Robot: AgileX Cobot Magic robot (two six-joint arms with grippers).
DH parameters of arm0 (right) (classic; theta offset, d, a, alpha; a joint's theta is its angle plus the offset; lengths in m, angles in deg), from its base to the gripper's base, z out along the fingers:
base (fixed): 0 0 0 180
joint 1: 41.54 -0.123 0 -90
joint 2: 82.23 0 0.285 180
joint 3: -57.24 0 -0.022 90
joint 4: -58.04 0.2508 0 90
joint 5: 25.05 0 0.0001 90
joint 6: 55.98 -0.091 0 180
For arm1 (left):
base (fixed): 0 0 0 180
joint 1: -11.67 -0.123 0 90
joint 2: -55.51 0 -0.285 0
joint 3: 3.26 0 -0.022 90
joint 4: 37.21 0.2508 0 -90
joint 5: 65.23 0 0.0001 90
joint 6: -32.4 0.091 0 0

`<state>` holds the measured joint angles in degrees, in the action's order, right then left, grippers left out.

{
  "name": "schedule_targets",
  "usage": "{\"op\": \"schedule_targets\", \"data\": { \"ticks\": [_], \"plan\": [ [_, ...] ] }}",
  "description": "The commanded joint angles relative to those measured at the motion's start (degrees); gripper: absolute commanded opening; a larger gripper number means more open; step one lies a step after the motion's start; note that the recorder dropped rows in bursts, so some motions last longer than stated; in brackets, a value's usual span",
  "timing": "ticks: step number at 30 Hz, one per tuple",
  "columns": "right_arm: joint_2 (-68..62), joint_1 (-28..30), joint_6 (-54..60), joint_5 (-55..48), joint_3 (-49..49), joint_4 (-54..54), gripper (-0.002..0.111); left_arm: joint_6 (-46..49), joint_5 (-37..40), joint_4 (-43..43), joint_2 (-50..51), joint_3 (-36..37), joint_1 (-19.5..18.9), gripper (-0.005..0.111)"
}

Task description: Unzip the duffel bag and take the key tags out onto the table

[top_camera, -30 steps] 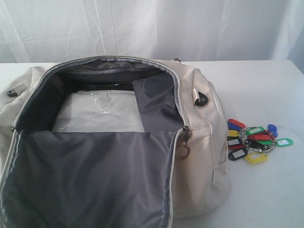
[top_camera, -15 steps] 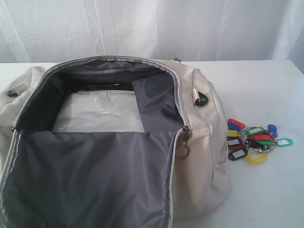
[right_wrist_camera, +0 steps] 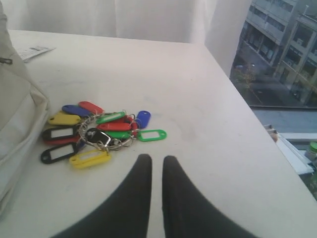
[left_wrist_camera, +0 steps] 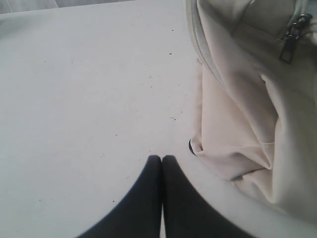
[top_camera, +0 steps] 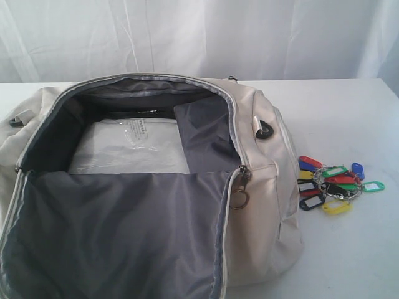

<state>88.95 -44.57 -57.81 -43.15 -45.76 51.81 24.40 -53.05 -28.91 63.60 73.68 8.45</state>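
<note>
The cream duffel bag [top_camera: 268, 205] lies unzipped on the white table [top_camera: 336, 118], its dark grey lining showing and its ring pull [top_camera: 239, 199] hanging at the opening's right end. The key tags [top_camera: 330, 185] rest on the table right of the bag, apart from it. Neither gripper shows in the exterior view. In the right wrist view, my right gripper [right_wrist_camera: 156, 158] is moving well short of the key tags [right_wrist_camera: 99, 133], fingers nearly together with only a thin gap and nothing between. My left gripper [left_wrist_camera: 162, 158] is shut and empty over bare table beside the bag [left_wrist_camera: 237, 114].
A white plastic packet [top_camera: 131, 146] lies inside the bag. A grey zipper pull [left_wrist_camera: 292, 34] sits on the bag's side. The table's right edge [right_wrist_camera: 257, 129] runs close to the key tags, with a window beyond. A white curtain hangs behind the table.
</note>
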Motion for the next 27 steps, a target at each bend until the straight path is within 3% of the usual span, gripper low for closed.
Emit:
{"op": "schedule_targets", "data": {
  "ticks": [1, 27],
  "plan": [
    [1.03, -2.36, 0.55, 0.28, 0.21, -0.22, 0.009, -0.10, -0.22, -0.33, -0.30, 0.28, -0.15, 0.003],
    [1.03, -2.74, 0.55, 0.15, 0.21, 0.00, 0.009, -0.10, -0.58, -0.33, -0.30, 0.28, -0.15, 0.003]
  ]
}}
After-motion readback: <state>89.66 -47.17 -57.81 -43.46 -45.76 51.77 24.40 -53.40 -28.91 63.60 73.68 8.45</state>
